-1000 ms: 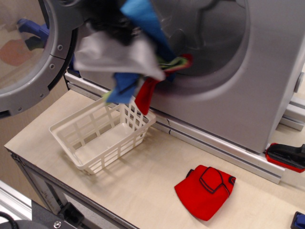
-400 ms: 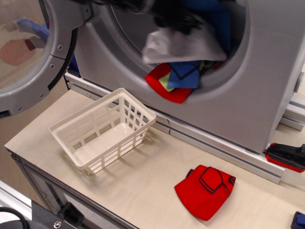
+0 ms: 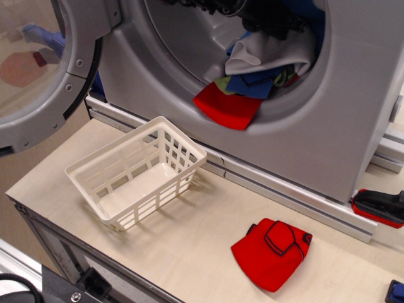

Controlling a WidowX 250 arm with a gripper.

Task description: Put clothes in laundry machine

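The laundry machine [image 3: 334, 126] fills the back, with its round door [image 3: 38, 69] swung open to the left. My black gripper [image 3: 271, 22] is inside the drum opening at the top, its fingers buried in a bundle of clothes. A white cloth [image 3: 271, 53] hangs from it, with blue pieces [image 3: 259, 79] underneath. A red cloth [image 3: 227, 108] from the bundle droops over the drum's lower lip. Another red garment [image 3: 271, 252] with black trim lies on the table at the front right, far from the gripper.
A white plastic basket [image 3: 161, 192] stands empty and tilted on the wooden table, left of centre, just below the drum. A red and black object [image 3: 379, 207] sits at the right edge beside the machine's metal base rail [image 3: 284, 192].
The gripper has carried the bundle from above the basket rightward and into the drum opening. The red cloth now rests on the drum lip instead of dangling over the basket.
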